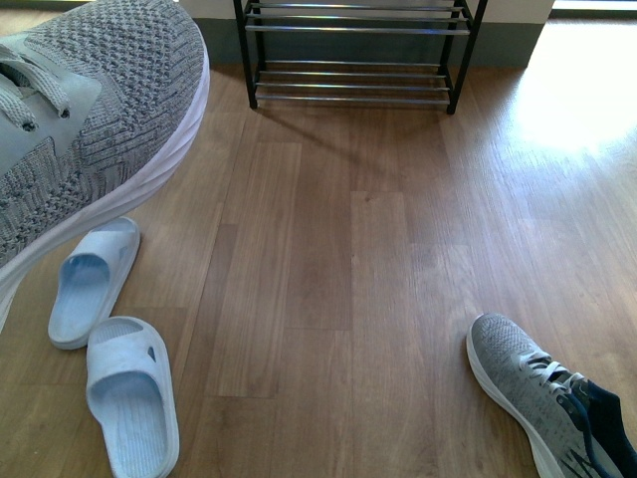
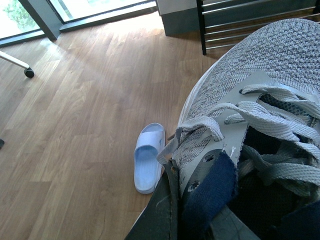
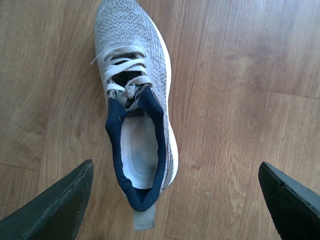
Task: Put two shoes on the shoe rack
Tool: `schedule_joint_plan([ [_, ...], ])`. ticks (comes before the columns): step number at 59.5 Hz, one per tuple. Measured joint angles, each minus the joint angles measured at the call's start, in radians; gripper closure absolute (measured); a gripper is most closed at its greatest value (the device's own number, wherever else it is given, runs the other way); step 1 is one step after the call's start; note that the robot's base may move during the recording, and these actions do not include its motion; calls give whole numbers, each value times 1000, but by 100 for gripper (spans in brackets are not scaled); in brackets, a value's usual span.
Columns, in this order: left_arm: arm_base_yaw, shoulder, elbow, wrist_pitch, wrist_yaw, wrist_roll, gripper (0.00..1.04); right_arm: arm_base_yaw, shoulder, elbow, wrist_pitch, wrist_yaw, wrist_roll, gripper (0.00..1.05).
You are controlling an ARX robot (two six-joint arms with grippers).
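The raised sneaker (image 1: 90, 110) is grey knit with pale laces, white sole and navy lining; the floor sneaker (image 3: 135, 100) matches. The slides (image 1: 95, 282) are pale blue. The shoe rack (image 1: 350, 29) has a black frame and chrome rods. The floor (image 1: 328, 249) is brown wood-grain.

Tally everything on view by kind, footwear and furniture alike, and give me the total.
Grey sneakers: 2 (one lifted, one on the floor)
Pale blue slides: 2 ()
Shoe rack: 1
Total: 5
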Motion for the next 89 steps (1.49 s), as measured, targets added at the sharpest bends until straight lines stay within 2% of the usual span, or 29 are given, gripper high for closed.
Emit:
schedule_joint_plan([
  [21, 0, 0, 0, 0, 0, 0, 103, -11, 299, 197, 20, -18, -27, 9],
  [50, 0, 0, 0, 0, 0, 0, 103, -5, 481, 353, 33, -13, -29, 9],
  [59, 0, 0, 0, 0, 0, 0, 103, 10, 515, 367, 61, -11, -18, 29],
  [65, 0, 0, 0, 0, 0, 0, 103, 31, 536, 373, 77, -13, -5, 45],
  [67, 0, 0, 0, 0, 0, 0, 103, 43, 541, 374, 79, -14, 7, 54],
  [85, 0, 0, 0, 0, 0, 0, 103, 96, 556, 369, 135, 0, 58, 98],
  [89, 0, 0, 0, 0, 0, 0, 103, 102, 554, 356, 147, 2, 63, 103],
])
